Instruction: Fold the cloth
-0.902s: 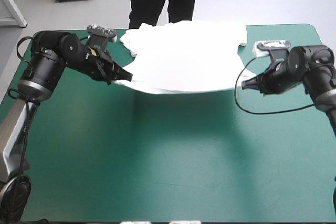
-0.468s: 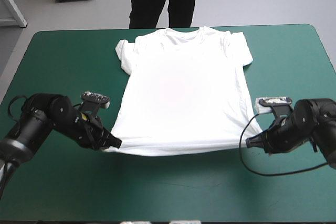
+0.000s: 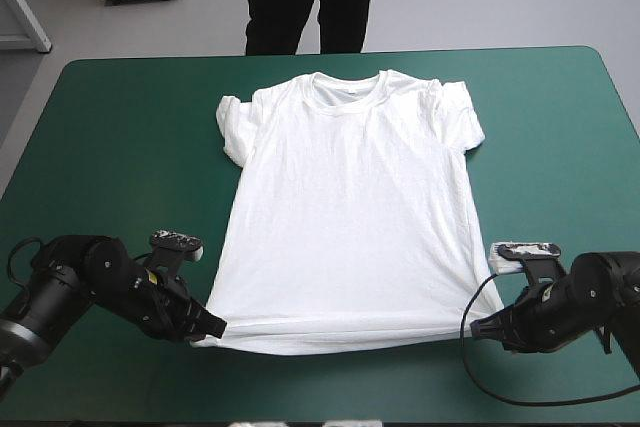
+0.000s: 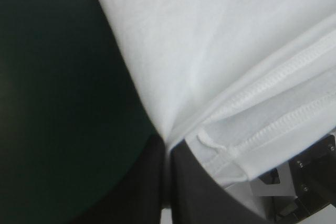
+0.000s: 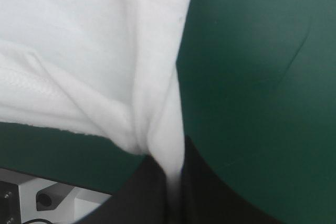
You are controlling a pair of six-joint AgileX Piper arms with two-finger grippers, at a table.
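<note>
High view. Spread flat and front up on the teal-green surface (image 3: 120,147): the white T-shirt (image 3: 345,217). Collar (image 3: 345,90) at the end farthest from both pincers, hem (image 3: 340,332) stretched between them along the near side. At the hem's left corner, the left pincer (image 3: 212,330), low over the surface and clamped on the cloth. At the hem's right corner, the right pincer (image 3: 478,328), equally low and clamped on the cloth. Between the 2 pincers, a narrow band of hem doubled over. Well ahead of them, both short sleeves (image 3: 232,127) bunched up at the shoulders. Body of the shirt mostly smooth, with faint creases.

Left wrist view. Left pincer (image 4: 167,148) all but closed, its 2 black fingers (image 4: 142,187) meeting in a point with a pinch of T-shirt (image 4: 210,51) between them. Ahead of the tips, white cloth fanning out from the pinch. Beside the pincer on one side, 2 stitched lines of the hem (image 4: 273,77), folded over. On the other side, bare teal-green cover (image 4: 58,103).

Right wrist view. Right pincer (image 5: 168,163) likewise all but closed, a thin ridge of T-shirt (image 5: 79,40) squeezed between the black fingers (image 5: 210,192) and running straight ahead from the tips. Cloth spreading to one side of that ridge, teal-green cover (image 5: 252,77) bare on the other. A further strip of cover beside the pincer, below the cloth's edge.
</note>
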